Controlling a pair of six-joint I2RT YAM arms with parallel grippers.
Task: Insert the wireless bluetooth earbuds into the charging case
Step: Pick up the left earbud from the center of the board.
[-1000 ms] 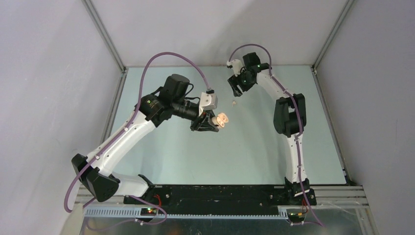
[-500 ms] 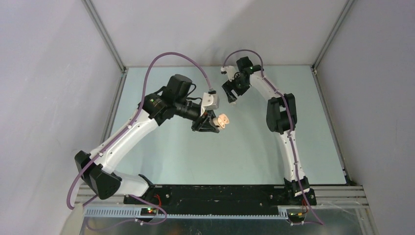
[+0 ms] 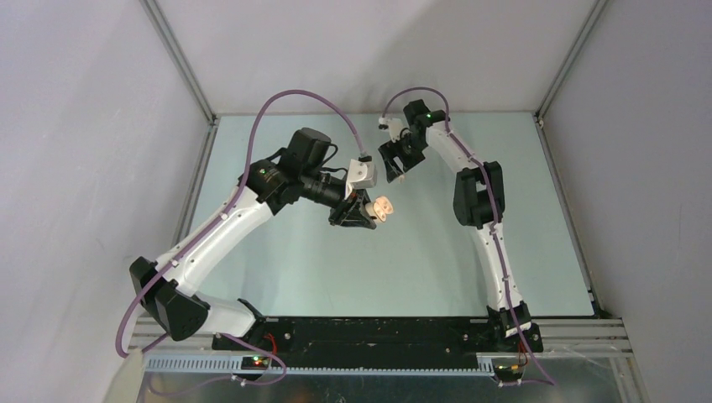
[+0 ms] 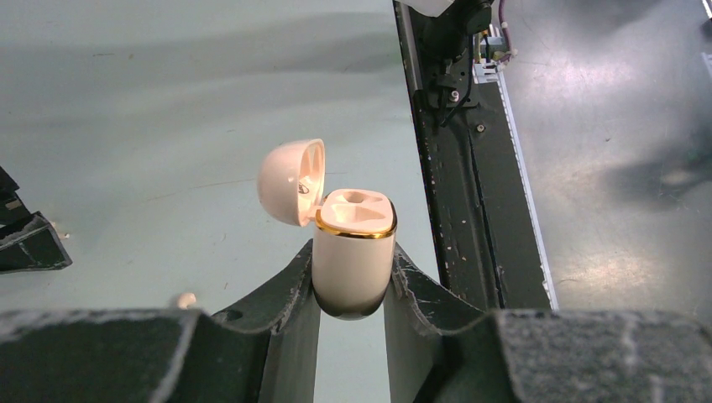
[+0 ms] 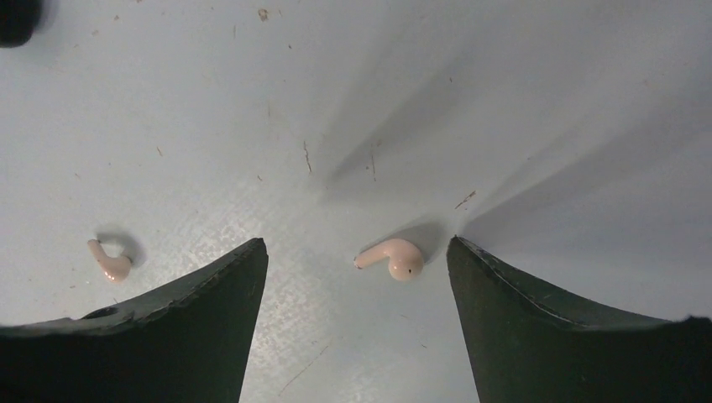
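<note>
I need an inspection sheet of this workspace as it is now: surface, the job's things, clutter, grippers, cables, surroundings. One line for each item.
Surface: pale green table, fine scratches.
Job's things: beige charging case, lid open, no earbud seen in it; first earbud lies on the table between the fingers of the right gripper; second earbud lies outside them.
Clutter: small brown specks; unidentified dark object at the picture's corner.
Grippers: left gripper shut on the case; right gripper open, low over the table.
Cables: left purple cable and right purple cable loop above the arms.
Surroundings: grey walls, metal frame posts.
</note>
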